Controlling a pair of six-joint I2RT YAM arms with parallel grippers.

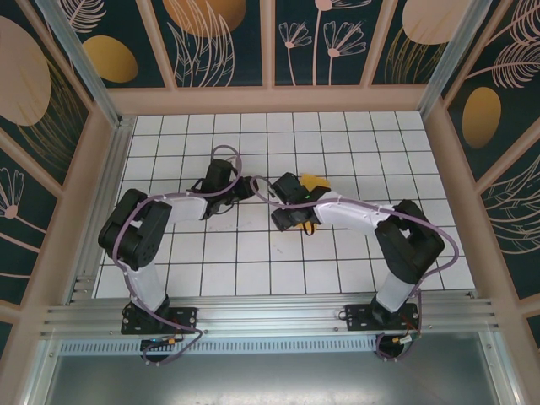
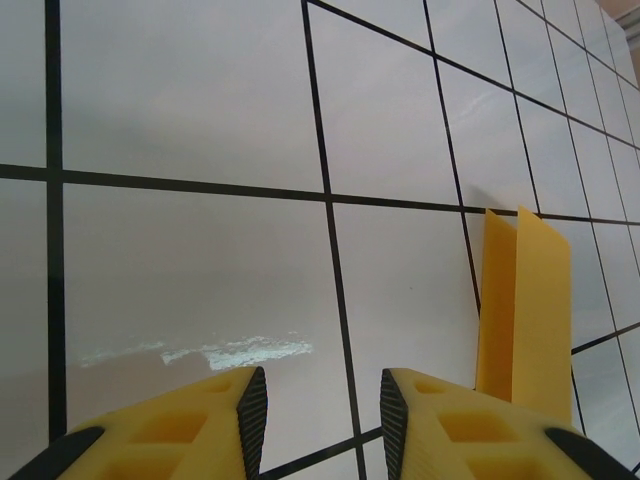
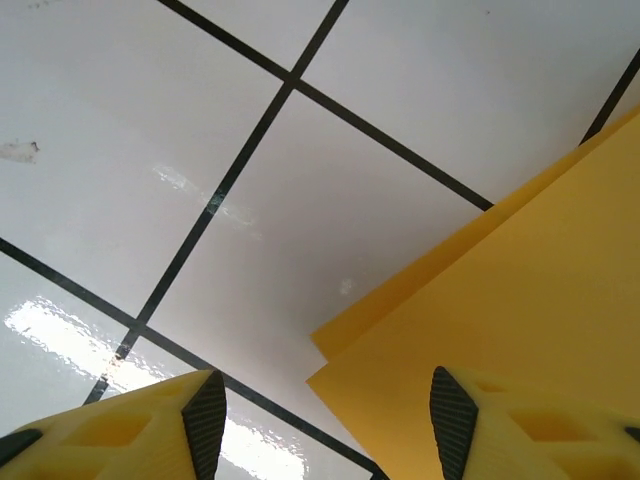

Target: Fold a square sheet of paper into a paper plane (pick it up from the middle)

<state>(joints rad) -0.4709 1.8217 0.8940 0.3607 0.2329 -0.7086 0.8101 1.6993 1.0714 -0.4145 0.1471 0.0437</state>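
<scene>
The orange sheet of paper [image 1: 316, 180] lies folded on the white grid table just behind my right gripper [image 1: 285, 187]. Most of its outline is hidden there, so I cannot tell whether it has the paper plane's shape. In the right wrist view two stacked orange layers [image 3: 540, 290] with a pointed corner reach under the right finger [image 3: 455, 420], and my right gripper [image 3: 320, 400] stands partly open around bare tile. In the left wrist view a narrow two-layer strip of the paper [image 2: 522, 300] stands beside the right finger. My left gripper [image 2: 323, 385] is open with nothing between the pads.
The two grippers nearly meet at mid-table, the left gripper [image 1: 246, 187] a tile from the right one. Wooden frame rails [image 1: 270, 99] and patterned panels wall in the grid table [image 1: 219, 253]. A scuff mark [image 2: 200, 352] shows on the tile ahead of the left fingers.
</scene>
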